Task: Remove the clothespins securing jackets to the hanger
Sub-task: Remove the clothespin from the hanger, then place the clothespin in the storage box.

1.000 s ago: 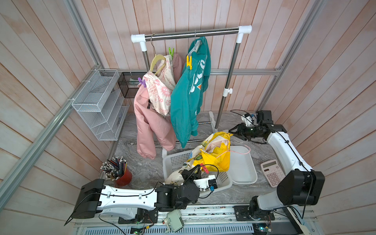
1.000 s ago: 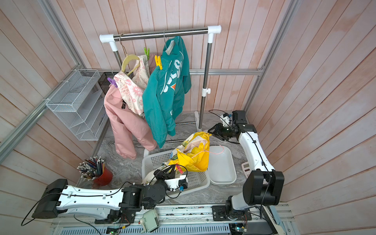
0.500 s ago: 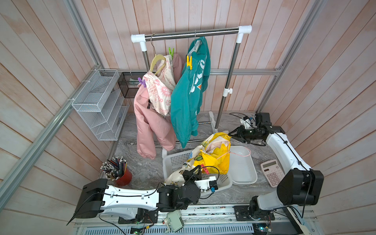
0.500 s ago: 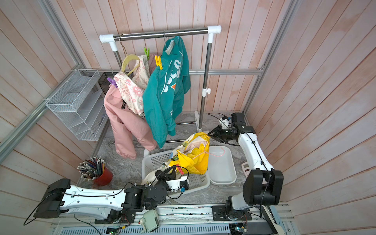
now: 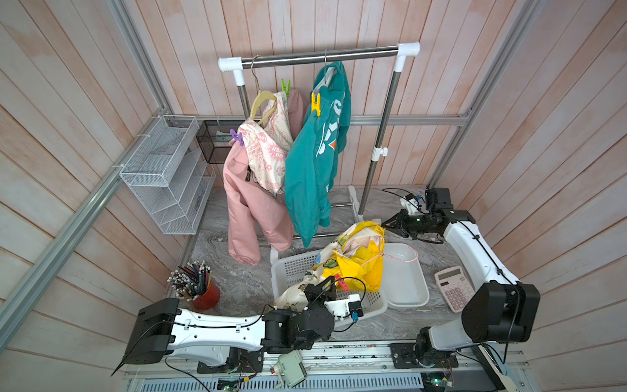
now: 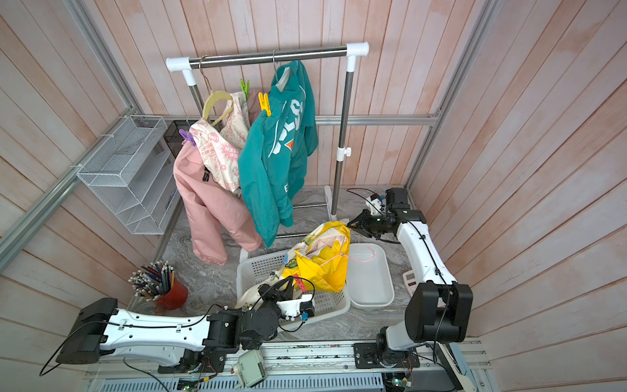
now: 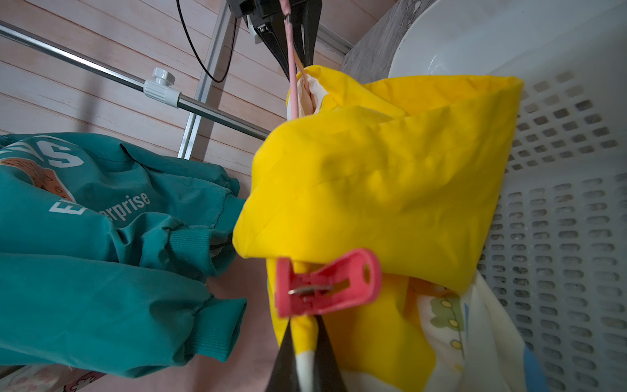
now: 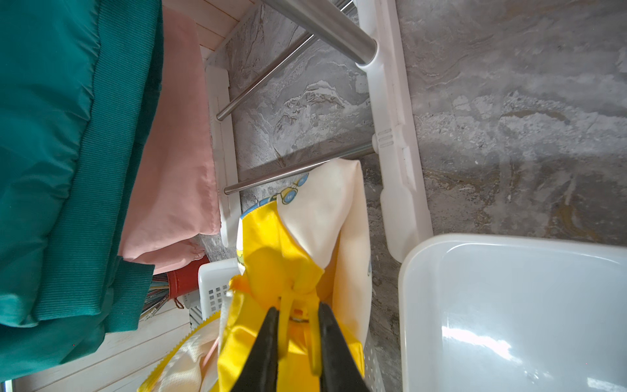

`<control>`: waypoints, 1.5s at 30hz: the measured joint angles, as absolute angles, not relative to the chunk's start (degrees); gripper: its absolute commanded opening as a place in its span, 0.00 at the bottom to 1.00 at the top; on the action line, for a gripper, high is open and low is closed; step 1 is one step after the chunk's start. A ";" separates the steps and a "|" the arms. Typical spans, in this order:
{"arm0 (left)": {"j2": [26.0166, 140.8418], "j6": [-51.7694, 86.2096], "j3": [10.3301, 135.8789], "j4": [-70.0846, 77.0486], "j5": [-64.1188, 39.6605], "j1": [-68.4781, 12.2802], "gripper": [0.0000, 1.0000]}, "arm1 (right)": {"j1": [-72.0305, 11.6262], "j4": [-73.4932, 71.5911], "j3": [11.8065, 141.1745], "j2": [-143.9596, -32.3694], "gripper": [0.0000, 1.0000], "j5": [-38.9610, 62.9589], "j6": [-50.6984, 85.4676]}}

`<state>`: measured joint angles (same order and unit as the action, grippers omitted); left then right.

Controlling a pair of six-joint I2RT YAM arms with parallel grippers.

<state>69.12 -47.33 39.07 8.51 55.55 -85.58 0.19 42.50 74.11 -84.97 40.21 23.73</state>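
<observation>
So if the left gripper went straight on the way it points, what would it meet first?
The red clothespin clipped on the yellow jacket. In the left wrist view it sits just ahead of the left gripper, maybe touching; depth is unclear.

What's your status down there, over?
Left gripper shut on yellow jacket, at red clothespin. Right gripper straddles jacket's far end, grip unclear. Green clothespin, yellow clothespin, purple clothespin still clipped above. Teal jacket hangs close.
</observation>
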 measured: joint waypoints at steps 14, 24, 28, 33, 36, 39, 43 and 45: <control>69.34 -45.78 39.07 6.85 56.07 -85.67 0.00 | 4.23 43.72 74.63 -82.85 0.03 40.42 23.51; 69.34 -44.29 38.74 5.89 57.12 -85.67 0.00 | 6.28 43.90 74.74 -81.32 0.03 34.57 20.43; 69.32 -43.00 38.74 5.30 57.32 -85.67 0.00 | 6.92 43.51 67.11 -80.14 0.03 29.52 17.37; 69.30 -41.78 38.76 4.86 57.30 -85.67 0.00 | 6.83 41.52 54.39 -80.14 0.09 28.29 17.06; 69.21 -41.21 38.85 4.75 57.30 -85.67 0.00 | 6.42 39.70 49.10 -80.14 0.24 28.12 17.61; 69.19 -40.14 39.40 3.95 57.30 -85.67 0.00 | 5.91 38.09 46.78 -80.14 0.45 28.10 17.76; 68.60 -37.91 40.34 2.46 57.21 -85.67 0.00 | 5.76 36.93 47.31 -79.90 0.52 26.76 16.95; 68.25 -36.95 40.49 2.17 57.12 -85.60 0.00 | 5.76 36.82 48.38 -78.59 0.57 25.34 16.36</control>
<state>68.25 -36.95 40.49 2.17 57.12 -85.60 5.76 36.82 48.38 -78.59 25.34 16.36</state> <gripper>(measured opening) 0.063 0.534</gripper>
